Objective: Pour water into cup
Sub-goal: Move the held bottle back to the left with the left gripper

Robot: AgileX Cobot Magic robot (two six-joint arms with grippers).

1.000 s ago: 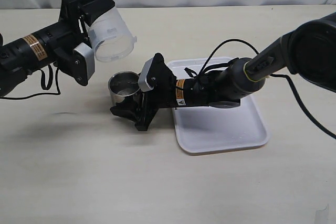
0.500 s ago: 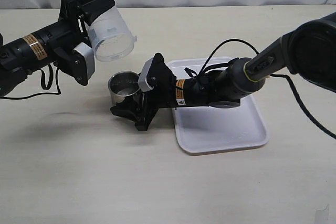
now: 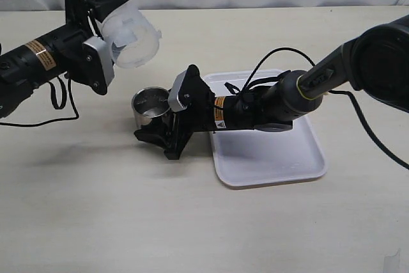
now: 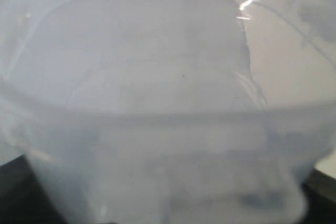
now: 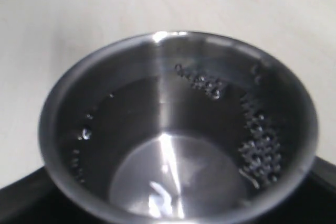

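The small steel cup (image 3: 148,108) stands on the table just left of the tray. My right gripper (image 3: 163,116) is shut around it. In the right wrist view the cup (image 5: 178,77) fills the frame, with droplets on its inner wall and a faint glint of water (image 5: 173,182) at the bottom. My left gripper (image 3: 102,29) is shut on a translucent plastic container (image 3: 129,29). It holds the container tilted in the air, mouth facing right, above and to the left of the cup. The container (image 4: 168,103) fills the left wrist view and hides the jaws.
A white tray (image 3: 300,164) lies under my right arm, right of the cup. Black cables (image 3: 275,55) loop over the right arm and hang by the left arm. The table's far edge meets a white curtain.
My left gripper has turned the container slightly. The right gripper and the cup have not moved.
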